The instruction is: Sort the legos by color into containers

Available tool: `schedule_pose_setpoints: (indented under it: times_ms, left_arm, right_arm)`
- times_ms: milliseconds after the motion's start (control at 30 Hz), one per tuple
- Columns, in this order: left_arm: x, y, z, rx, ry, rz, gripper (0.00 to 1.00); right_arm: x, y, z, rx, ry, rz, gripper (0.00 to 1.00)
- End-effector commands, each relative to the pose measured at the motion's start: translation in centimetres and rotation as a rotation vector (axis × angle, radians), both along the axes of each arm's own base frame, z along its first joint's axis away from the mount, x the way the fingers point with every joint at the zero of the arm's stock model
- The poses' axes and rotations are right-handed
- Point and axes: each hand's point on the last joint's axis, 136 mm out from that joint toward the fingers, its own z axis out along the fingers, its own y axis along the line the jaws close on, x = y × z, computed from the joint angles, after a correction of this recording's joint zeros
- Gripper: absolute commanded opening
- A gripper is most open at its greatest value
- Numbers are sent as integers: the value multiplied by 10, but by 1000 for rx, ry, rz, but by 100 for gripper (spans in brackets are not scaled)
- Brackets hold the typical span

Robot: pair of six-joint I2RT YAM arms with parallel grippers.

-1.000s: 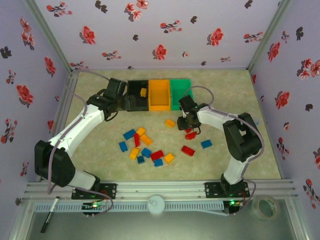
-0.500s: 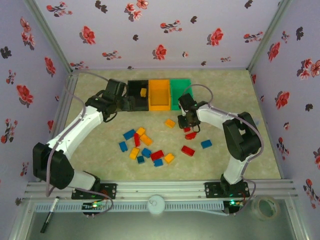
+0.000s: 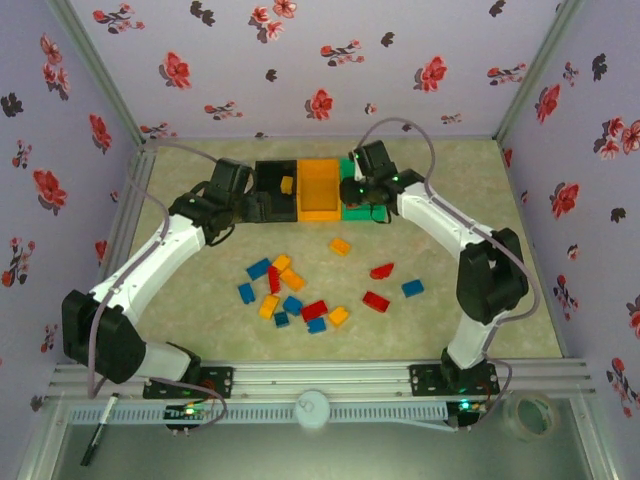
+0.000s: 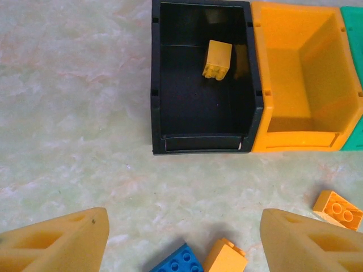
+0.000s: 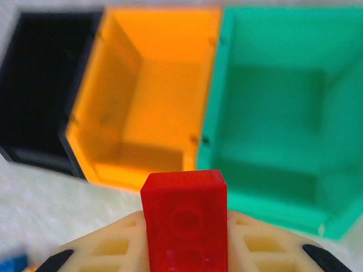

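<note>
Three containers stand in a row at the back: a black bin [image 3: 285, 212], an orange bin [image 3: 320, 214] and a green bin [image 3: 362, 166]. A yellow lego [image 4: 218, 59] lies in the black bin [image 4: 156, 85]. My right gripper [image 3: 350, 191] is shut on a red lego [image 5: 184, 215] and hovers at the front of the orange bin [image 5: 153, 96] and green bin [image 5: 272, 113]. My left gripper [image 4: 182, 226] is open and holds nothing, raised near the black bin. Several red, blue and orange legos [image 3: 285, 290] lie loose mid-table.
A blue brick [image 4: 178, 262] and an orange brick [image 4: 227, 258] lie below my left fingers. Single bricks lie at the right: orange [image 3: 341, 246], red [image 3: 381, 270], red [image 3: 376, 301], blue [image 3: 412, 288]. Flowered walls enclose the table.
My right gripper closed on a red lego, lifted it off the table and carried it back to the bins. The left arm has hardly moved.
</note>
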Motion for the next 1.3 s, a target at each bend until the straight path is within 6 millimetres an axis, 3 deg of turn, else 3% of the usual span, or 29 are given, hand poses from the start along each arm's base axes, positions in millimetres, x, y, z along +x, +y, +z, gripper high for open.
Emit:
schedule_pose_setpoints:
  times_ms: [0,233,433,500,600,700,1100,1267]
  left_arm:
    - [-9,5,-1,16,1,5,71]
    - [-14,7,-2,16,6,7,71]
    - [-21,11,-7,16,12,8,71]
    - [-23,12,-8,19,14,10,71]
    - [-25,13,-12,21,23,12,71]
    - [-26,14,-15,23,28,14,72]
    - [-54,19,-36,18,113,46,73]
    - [-58,10,-45,8,138,33,73]
  right_arm:
    - [29,23,15,113,-45,-35,24]
    - [71,51,11,162,-87,-57,25]
    - [95,74,-15,178,-55,-44,28]
    - [101,79,-21,179,-47,-36,36]
    - [106,84,-25,171,-36,-23,58]
    - [106,82,-20,160,-49,-23,67]
    - [69,59,-7,185,-83,-43,67]
    - [48,46,-7,153,-86,-31,67]
